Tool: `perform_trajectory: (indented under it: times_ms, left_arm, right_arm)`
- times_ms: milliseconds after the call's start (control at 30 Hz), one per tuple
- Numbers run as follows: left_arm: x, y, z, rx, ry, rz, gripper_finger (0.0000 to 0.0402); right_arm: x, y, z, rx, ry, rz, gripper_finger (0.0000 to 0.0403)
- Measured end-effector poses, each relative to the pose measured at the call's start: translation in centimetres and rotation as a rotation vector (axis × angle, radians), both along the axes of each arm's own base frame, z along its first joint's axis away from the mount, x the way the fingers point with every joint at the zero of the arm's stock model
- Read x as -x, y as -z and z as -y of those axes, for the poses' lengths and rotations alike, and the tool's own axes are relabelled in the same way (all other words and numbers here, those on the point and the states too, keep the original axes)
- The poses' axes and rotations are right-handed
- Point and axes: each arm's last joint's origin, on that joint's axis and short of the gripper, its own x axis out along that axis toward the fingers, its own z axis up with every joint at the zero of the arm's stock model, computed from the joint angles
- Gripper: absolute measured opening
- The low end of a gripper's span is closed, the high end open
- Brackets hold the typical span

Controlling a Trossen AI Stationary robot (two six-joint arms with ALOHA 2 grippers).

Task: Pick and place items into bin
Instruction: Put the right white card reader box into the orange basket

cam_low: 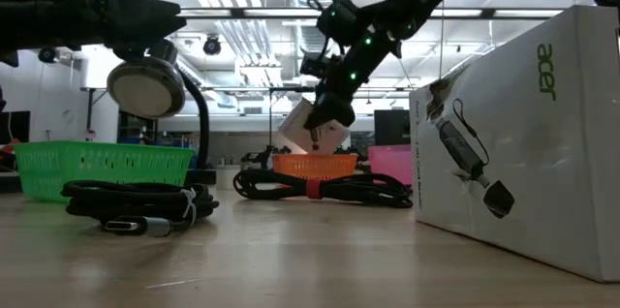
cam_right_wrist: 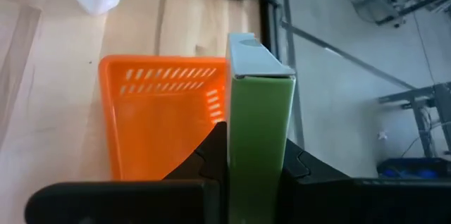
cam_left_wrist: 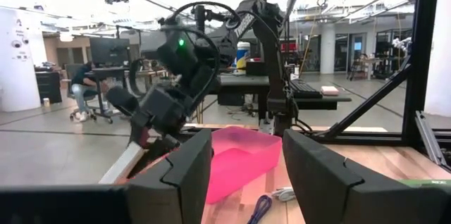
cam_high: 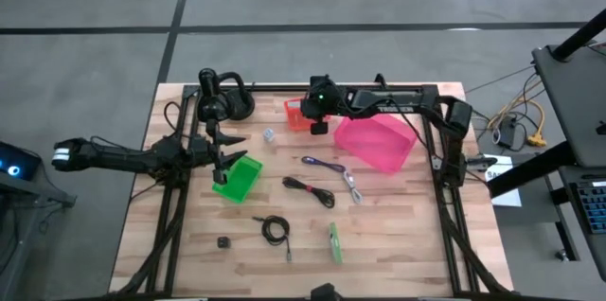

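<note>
My right gripper [cam_high: 320, 123] hangs over the small orange bin [cam_high: 295, 116], shut on a slim green packet [cam_right_wrist: 261, 111]. In the low view that packet [cam_low: 302, 132] shows tilted above the orange bin [cam_low: 312, 165]. My left gripper [cam_left_wrist: 246, 175] is open and holds nothing. It hovers at the green bin [cam_high: 237, 178]. A second green packet [cam_high: 334, 241], a purple cable [cam_high: 322, 164], two black cables [cam_high: 308, 187] [cam_high: 275, 228], a tiny black block [cam_high: 223, 241] and a tiny white piece [cam_high: 269, 134] lie on the table. My right gripper pinches the green packet between its two fingers, one on each broad side [cam_right_wrist: 232, 150]. The packet's grey-flapped end [cam_right_wrist: 257, 58] sticks out past the fingertips. The fingers come from above, slanting down. The packet is lifted clear and tilted over the orange bin [cam_right_wrist: 162, 111].
A pink bin [cam_high: 374, 140] stands to the right of the orange one. A black lamp base [cam_high: 222, 102] sits at the far left corner. A whitish cable [cam_high: 352, 185] lies near the purple one. A white box [cam_low: 523, 134] stands close to the low camera.
</note>
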Motion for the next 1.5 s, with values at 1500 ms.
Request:
perform_trajectory:
  times_ms: [1500]
  left_arm:
    - [0.0, 0.0, 0.0, 0.000, -0.001, -0.001, 0.0162]
  right_arm:
    - [-1.3, 1.2, -1.1, 0.172, 0.082, -0.149, 0.0054]
